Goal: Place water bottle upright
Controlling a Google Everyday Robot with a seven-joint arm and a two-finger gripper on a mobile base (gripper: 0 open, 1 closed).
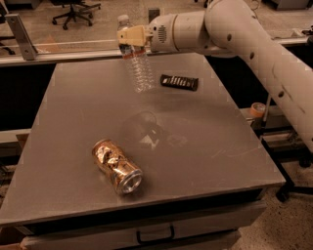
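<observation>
The water bottle (137,66) is a clear ribbed plastic bottle with a white cap at the top. It hangs above the far part of the grey table (73,122), tilted a little with its base toward the right and lower. My gripper (130,38) is shut on the bottle near its neck, with tan fingers (132,35) across it. The white arm reaches in from the upper right. The bottle's base does not touch the table.
A dented gold-and-silver can (116,165) lies on its side at the near left of the table. A flat black packet (179,81) lies at the far right. A roll of tape (257,108) sits off the table's right edge. An office chair (73,10) stands behind.
</observation>
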